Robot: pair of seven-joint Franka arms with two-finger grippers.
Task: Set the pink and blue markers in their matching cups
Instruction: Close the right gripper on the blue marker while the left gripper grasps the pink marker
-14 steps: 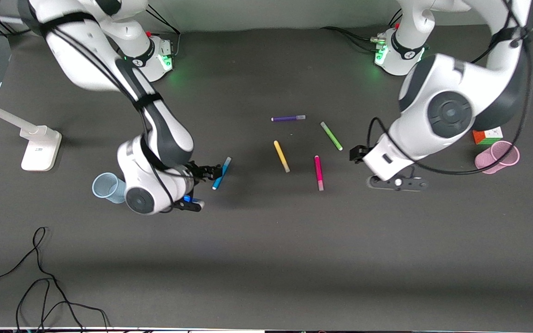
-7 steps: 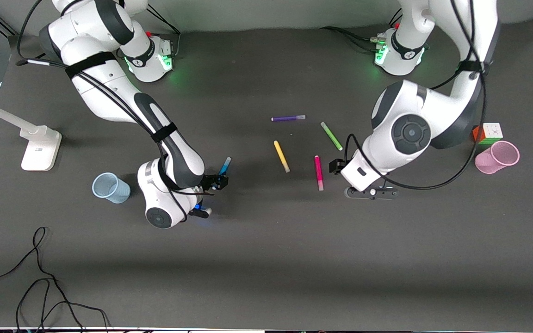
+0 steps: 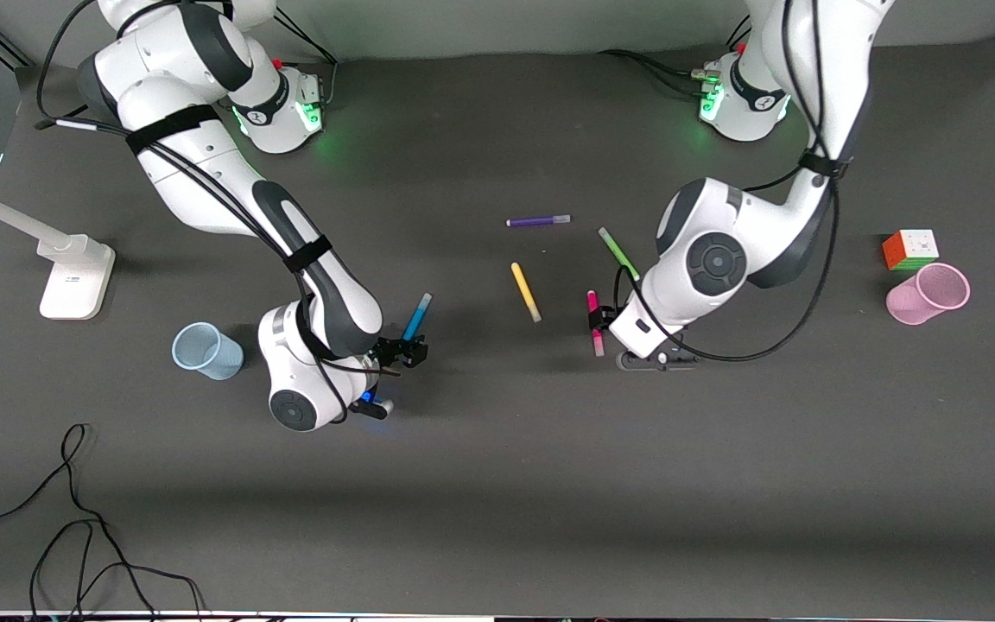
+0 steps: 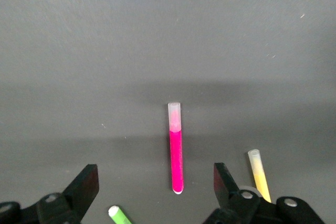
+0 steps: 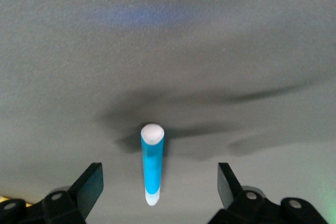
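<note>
Dark table [image 3: 497, 484], five markers, two cups (cube too)

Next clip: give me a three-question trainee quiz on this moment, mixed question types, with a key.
1. True or false: the left gripper is shut on the thin magenta marker.
2. Which cup stands nearest the multicoloured puzzle cube? A) the pale blue translucent plastic cup B) the pale pink translucent plastic cup
3. Fill in: the right gripper is open around the thin ____ marker.

Key: 1 false, its fingers are open with the marker lying on the table below them; 2 B; 3 blue.
</note>
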